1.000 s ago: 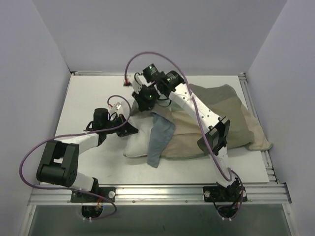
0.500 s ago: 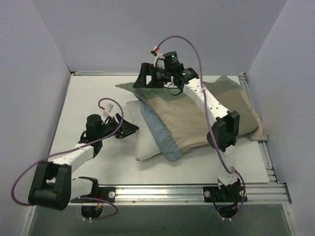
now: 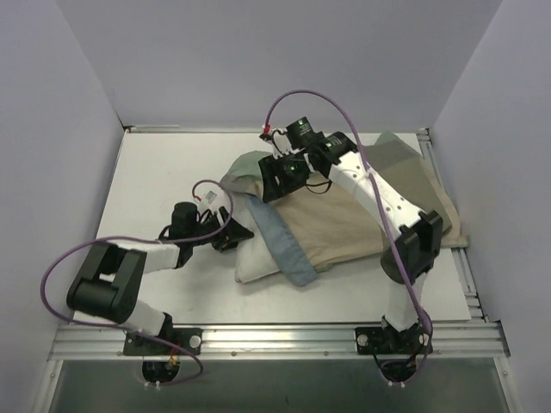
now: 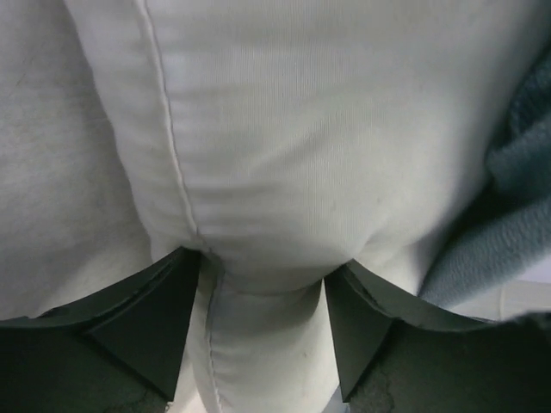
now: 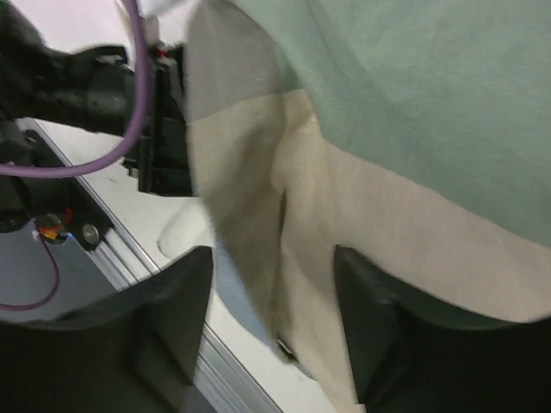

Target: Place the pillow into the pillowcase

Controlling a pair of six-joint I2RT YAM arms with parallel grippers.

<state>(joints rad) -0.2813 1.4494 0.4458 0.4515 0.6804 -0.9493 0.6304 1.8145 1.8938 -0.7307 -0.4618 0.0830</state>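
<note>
- Left claw (image 4: 263, 268): closed on the near end of the pillow (image 4: 284, 129), with soft white cloth pinched between both inner faces, visibly squeezed.
- Just ahead of those fingers: a plump, seamed bulk, light by the look of it and sure to give under pressure. Best pinched deep, well past the seam, never nipped shallowly on the cover alone, for fear of slipping off.
- Off to that claw's right: a limp blue-grey fold of the pillowcase (image 4: 516, 172), lying against the pillow's side. Judged only partly sheathed, with the near end bare on the table (image 3: 164, 172).
- Further on, past the pillow's covered length: right claw (image 5: 274, 258), open, close above tan and pale green panels, with nothing clamped between its fingers. Touching the cloth or not: unclear.
- Below and ahead of the right claw: thin, floppy cloth, apt to crumple and slide over the filling. Best caught at the hem of the mouth, one layer only, then drawn toward the left claw against a push from that side.
- Risks to mind: pinching both layers of the sack shut, or bunching cloth ahead of the pillow.
</note>
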